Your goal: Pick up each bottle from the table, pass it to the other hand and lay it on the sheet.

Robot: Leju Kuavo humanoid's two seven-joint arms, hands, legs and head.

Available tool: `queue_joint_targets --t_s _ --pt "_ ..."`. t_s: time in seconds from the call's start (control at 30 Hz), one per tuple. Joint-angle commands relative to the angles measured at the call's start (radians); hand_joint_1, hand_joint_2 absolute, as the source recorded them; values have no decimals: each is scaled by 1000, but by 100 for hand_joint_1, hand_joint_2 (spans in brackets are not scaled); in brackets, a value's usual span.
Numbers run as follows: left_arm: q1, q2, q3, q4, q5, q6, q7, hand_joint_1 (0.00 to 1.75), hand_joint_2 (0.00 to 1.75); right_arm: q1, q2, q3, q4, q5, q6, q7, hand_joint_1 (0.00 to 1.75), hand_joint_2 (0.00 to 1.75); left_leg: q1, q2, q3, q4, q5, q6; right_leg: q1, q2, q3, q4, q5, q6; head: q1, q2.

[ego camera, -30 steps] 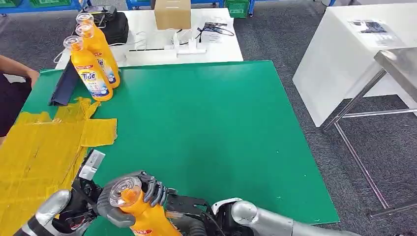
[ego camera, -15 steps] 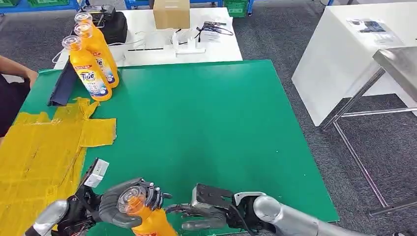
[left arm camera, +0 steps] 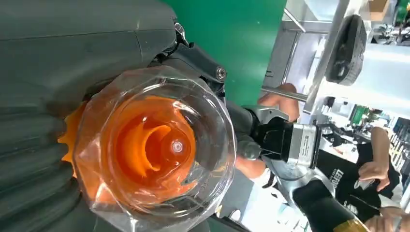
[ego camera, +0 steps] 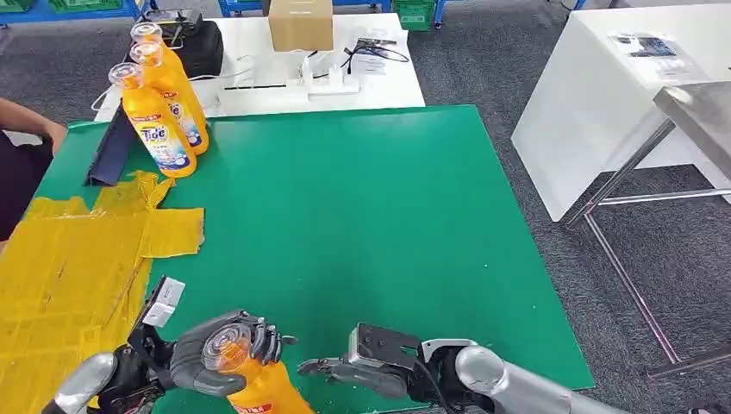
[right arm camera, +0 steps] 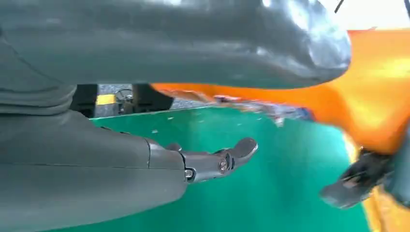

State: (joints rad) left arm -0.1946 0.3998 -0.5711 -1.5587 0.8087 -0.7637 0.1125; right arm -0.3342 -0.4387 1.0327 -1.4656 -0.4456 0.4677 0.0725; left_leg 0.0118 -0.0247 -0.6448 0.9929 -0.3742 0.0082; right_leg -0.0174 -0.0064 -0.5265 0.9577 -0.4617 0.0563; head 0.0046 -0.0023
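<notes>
Left hand (ego camera: 217, 366) at the near edge of the green table (ego camera: 362, 224), wrapped round the neck of an orange bottle (ego camera: 254, 386) just under its clear cap, cap up. In the left wrist view, same bottle (left arm camera: 154, 145) seen cap-on, grey fingers closed about it. Right hand (ego camera: 358, 373) just right of the bottle, fingers spread and pointing toward it, holding nothing, apart from the bottle by a narrow strip of green. In the right wrist view, thumb and fingers (right arm camera: 217, 162) wide, orange body (right arm camera: 377, 96) beyond them, blurred; contact there hard to judge, probably none.

Against a second ago: right hand then tight against the bottle beside the left hand, now drawn off to the right and opened. Bottle a little lower in the head view, grip of the left hand unchanged.

Three more bottles (ego camera: 155, 103) upright in a row at the far left corner of the table. Yellow sheet (ego camera: 78, 259) spread over the left side, a short way from the held bottle. Dark flat piece (ego camera: 109, 147) leaning beside the row. A person's arm (ego camera: 26, 121) at the far left edge.
</notes>
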Motion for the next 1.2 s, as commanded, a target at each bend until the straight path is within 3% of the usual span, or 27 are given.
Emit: queue_joint_targets --t_s 0.03,0.27,0.43,0.57,0.7,0.77,1.2 --pt "7 -21 44 45 -21 16 6 175 175 22 -17 -27 -5 10 0 4 0 0 0 2 2 0 -1 0 0 1 1 0 0 -2 0 0" --pt "-18 -48 134 133 -182 175 -2 175 175 65 -47 -56 -3 36 -1 -16 0 0 0 1 4 0 -1 0 0 -1 2 0 -1 -2 0 0" --pt "-166 -45 214 216 -147 207 44 175 175 85 -69 -66 -23 40 5 -22 0 0 0 -1 0 0 1 0 1 -2 -10 0 -1 -2 0 0" --pt "-274 -37 278 264 12 212 142 175 175 98 -82 -65 -28 40 6 -23 0 0 1 -2 -1 2 1 0 1 -4 -10 2 -2 -3 0 0" --pt "-283 -44 291 261 51 221 169 175 175 97 -82 -62 -22 40 6 -23 0 0 0 1 0 0 1 0 1 0 -9 1 1 -3 0 0" --pt "-270 -50 285 257 50 225 165 175 175 96 -79 -61 -23 40 6 -23 0 0 0 2 2 0 0 1 1 0 2 0 0 -3 0 0" --pt "-258 -44 310 270 -27 287 138 175 175 125 -84 -78 -32 44 3 -25 0 0 0 3 2 0 1 1 1 1 0 1 1 -4 0 0"
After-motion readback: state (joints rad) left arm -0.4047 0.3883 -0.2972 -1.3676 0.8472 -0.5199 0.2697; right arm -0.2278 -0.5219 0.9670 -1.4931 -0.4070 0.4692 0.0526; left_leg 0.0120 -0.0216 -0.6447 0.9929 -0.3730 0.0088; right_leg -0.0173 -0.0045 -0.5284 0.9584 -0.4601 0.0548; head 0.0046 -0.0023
